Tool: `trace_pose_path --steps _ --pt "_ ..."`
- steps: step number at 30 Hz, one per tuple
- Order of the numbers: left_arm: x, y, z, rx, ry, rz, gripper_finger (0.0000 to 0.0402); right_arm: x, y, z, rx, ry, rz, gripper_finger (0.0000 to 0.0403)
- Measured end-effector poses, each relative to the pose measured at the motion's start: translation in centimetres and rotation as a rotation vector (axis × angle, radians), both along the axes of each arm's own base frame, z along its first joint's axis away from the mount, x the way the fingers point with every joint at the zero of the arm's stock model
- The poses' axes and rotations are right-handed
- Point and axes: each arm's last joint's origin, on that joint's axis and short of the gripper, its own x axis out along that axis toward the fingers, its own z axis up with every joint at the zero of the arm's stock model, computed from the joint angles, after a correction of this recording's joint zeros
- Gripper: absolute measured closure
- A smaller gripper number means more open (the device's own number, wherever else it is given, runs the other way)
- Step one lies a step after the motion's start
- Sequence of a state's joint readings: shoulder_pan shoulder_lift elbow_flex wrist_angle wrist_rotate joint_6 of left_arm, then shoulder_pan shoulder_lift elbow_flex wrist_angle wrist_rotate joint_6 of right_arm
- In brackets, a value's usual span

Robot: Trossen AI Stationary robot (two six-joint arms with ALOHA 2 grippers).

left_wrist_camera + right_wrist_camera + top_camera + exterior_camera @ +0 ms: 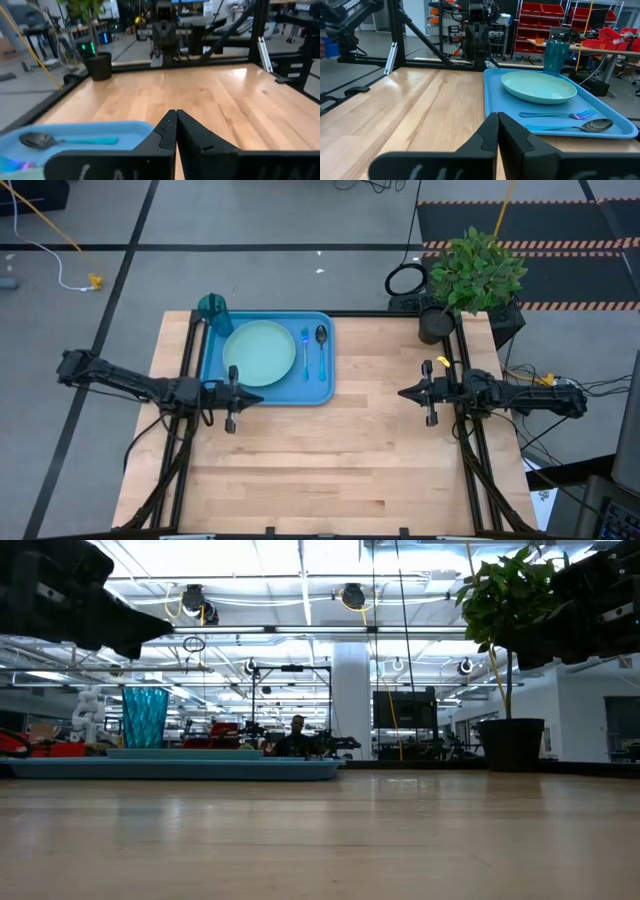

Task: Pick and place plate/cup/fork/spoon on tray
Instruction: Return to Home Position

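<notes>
The blue tray [212,368] lies at the table's far left. On it rest the mint-green plate [259,352], the blue-handled fork [305,351], the spoon [321,348] and, at its far left corner, the teal cup [212,308], standing upright. The right wrist view shows the plate [538,85], fork [559,114], spoon [575,126] and cup [555,56]. My left gripper [260,397] is shut and empty, above the tray's near edge. My right gripper [403,393] is shut and empty, above the bare table toward the right.
A potted plant [470,275] in a dark pot stands at the table's far right corner. Bare wood [340,460] spreads over the table's middle and near side. A black frame borders the table. A person [297,737] sits far off in the room.
</notes>
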State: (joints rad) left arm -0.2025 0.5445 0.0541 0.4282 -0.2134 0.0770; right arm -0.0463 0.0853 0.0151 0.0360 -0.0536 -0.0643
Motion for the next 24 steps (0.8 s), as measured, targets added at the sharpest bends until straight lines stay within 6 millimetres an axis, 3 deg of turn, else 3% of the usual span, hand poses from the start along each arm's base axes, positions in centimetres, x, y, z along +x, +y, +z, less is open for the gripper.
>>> trace_pose_path --steps 13,24 --pt "-0.8 0.8 0.7 0.060 -0.069 -0.068 0.0397 0.0 0.0 0.0 0.000 -0.002 0.000 0.0403" --pt "-0.8 1.5 0.0 0.017 0.009 -0.049 0.0397 0.0 0.0 0.0 0.000 -0.003 0.001 0.0403"
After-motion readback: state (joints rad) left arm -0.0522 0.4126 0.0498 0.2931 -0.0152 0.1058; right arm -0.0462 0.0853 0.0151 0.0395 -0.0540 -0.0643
